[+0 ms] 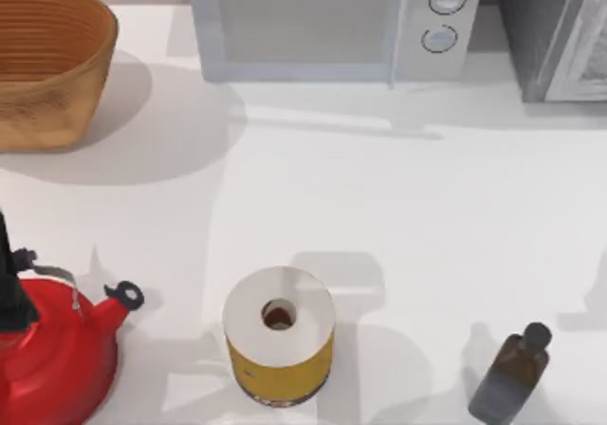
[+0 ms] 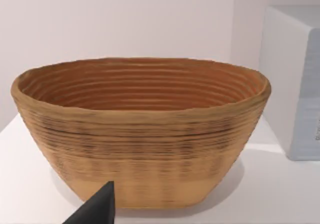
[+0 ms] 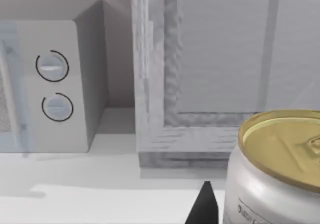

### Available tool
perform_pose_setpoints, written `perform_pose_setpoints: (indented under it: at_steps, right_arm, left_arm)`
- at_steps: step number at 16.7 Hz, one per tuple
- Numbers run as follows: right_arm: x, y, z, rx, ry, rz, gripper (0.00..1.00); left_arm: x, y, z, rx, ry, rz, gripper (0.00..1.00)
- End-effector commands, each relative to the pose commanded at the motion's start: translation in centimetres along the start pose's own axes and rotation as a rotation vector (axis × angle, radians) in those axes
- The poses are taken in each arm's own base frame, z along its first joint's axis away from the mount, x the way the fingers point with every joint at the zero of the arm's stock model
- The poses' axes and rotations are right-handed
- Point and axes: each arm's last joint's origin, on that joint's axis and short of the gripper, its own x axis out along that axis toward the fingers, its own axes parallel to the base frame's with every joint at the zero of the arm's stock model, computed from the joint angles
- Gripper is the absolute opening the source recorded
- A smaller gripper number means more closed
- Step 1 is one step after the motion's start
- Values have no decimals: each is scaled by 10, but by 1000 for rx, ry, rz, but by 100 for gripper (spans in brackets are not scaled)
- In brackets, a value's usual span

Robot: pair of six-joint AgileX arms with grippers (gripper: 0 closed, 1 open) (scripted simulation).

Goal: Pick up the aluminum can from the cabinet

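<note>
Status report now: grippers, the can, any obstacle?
Right gripper beside aluminum can, can in front of cabinet. Left gripper facing basket. No obstacle seen.

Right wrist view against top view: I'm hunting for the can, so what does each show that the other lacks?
The right wrist view alone has the silver aluminum can with a gold lid, close to the camera, in front of the cabinet's light grey framed door panel. The top view alone has the woven brown basket, red kettle, yellow roll with a white holed top and dark brown bottle. Both show the pale grey microwave with two round knobs and the dark grey speckled cabinet.
</note>
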Motion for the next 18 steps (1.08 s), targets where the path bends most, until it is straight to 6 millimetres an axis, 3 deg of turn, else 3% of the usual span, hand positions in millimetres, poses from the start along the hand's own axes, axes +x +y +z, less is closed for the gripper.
perform_pose_setpoints:
  at_steps: [3, 5, 9, 12, 15, 18]
  right_arm:
    - [-3, -3, 15, 23, -40, -40, 0]
    - [-10, -9, 41, 65, -112, -112, 0]
    - [-46, -18, 121, 190, -351, -314, 0]
    - [-96, -9, 192, 290, -609, -473, 0]
    - [-157, 31, 260, 361, -935, -595, 0]
    - [-210, 110, 310, 366, -1309, -633, 0]
  left_arm:
    - [0, 0, 0, 0, 0, 0, 100]
    - [0, 0, 0, 0, 0, 0, 100]
    - [0, 0, 0, 0, 0, 0, 100]
    - [0, 0, 0, 0, 0, 0, 100]
    - [0, 0, 0, 0, 0, 0, 100]
    - [0, 0, 0, 0, 0, 0, 100]
